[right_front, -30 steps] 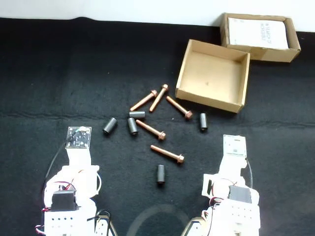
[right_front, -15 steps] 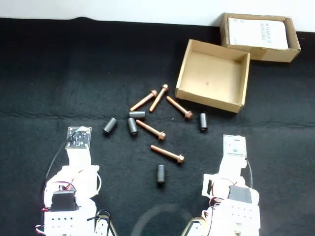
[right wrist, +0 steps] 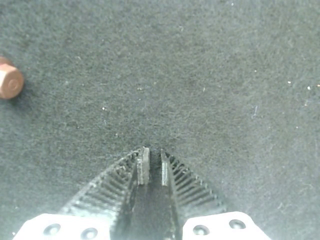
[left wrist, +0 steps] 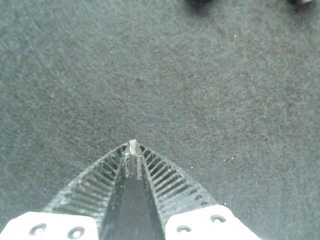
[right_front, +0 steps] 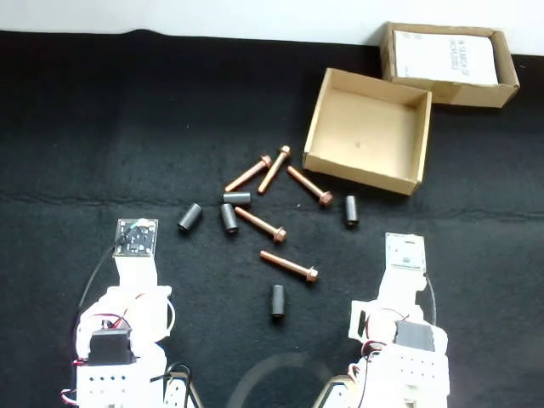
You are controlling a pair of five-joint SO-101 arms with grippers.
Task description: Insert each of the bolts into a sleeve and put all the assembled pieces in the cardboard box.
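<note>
High view: nearest bolt lies head-first toward the right arm

No bolt is yet seated in a sleeve, and nothing lies in the cardboard box [right_front: 361, 174], so the work is judged to be at its start. The nearest bolt [right_front: 289, 265] is found on the black cloth [right_front: 85, 127] between the two arms. Its long axis runs slantwise, the shank pointing away toward the left arm's side and the hexagonal head turned toward the right arm. That head [right wrist: 10, 83] is seen well off to one side of the right gripper [right wrist: 152, 167], not in line with the jaws. The right gripper is closed to a thin slit and nothing is held in it. The left gripper [left wrist: 132, 148] is closed tip to tip over bare cloth, also with nothing held.

A loose sleeve [right_front: 277, 301] lies just beside this bolt, nearer the arms, its axis pointing straight away from them. The right arm is judged the nearer to the bolt, so a sideways swing and an opening of the jaws across the shank would be called for. The sleeve is left about equally within reach of either arm.
</note>
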